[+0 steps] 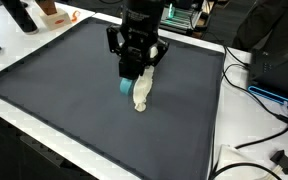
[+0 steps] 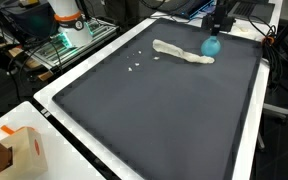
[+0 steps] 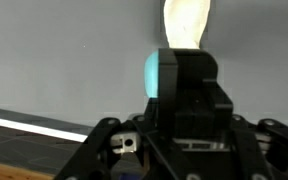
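Note:
A small teal object (image 1: pixel 128 86) is held above the dark grey mat (image 1: pixel 74 90), touching one end of a long cream-coloured soft piece (image 1: pixel 142 94). My gripper (image 1: pixel 133 76) points straight down onto the teal object, its black fingers closed around it. In the wrist view the black fingers (image 3: pixel 189 75) form one block with the teal object (image 3: pixel 156 75) showing at their left edge and the cream piece (image 3: pixel 187 22) stretching away beyond. In an exterior view the teal object (image 2: pixel 212 46) is at the right end of the cream piece (image 2: pixel 179 53), under the gripper (image 2: pixel 216 34).
A white table border (image 1: pixel 220 120) frames the mat. Cables (image 1: pixel 259 135) and a black clamp (image 1: pixel 281 158) lie off one side. A few white crumbs (image 2: pixel 136 62) dot the mat. An orange and white box (image 2: pixel 14 150) stands at a corner.

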Robot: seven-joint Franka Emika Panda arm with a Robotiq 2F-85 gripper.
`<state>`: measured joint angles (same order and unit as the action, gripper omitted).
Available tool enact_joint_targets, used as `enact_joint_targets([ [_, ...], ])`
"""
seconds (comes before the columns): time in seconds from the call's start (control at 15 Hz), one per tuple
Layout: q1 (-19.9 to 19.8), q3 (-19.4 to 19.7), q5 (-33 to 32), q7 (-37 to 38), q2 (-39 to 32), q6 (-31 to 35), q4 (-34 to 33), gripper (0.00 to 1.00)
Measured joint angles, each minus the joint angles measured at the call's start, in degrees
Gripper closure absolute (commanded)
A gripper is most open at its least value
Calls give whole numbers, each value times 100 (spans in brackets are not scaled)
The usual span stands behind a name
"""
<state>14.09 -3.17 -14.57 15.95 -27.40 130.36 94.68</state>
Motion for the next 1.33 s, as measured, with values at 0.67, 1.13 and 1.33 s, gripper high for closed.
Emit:
enact_joint_targets([
  [0.67,-1061,-848,2834,-2609,536,886,990,75],
  [1.13,-1585,-1066,4404,-3524,511,435,1083,75],
  [1.33,-1704,-1055,4746,-3554,490,148,1087,75],
])
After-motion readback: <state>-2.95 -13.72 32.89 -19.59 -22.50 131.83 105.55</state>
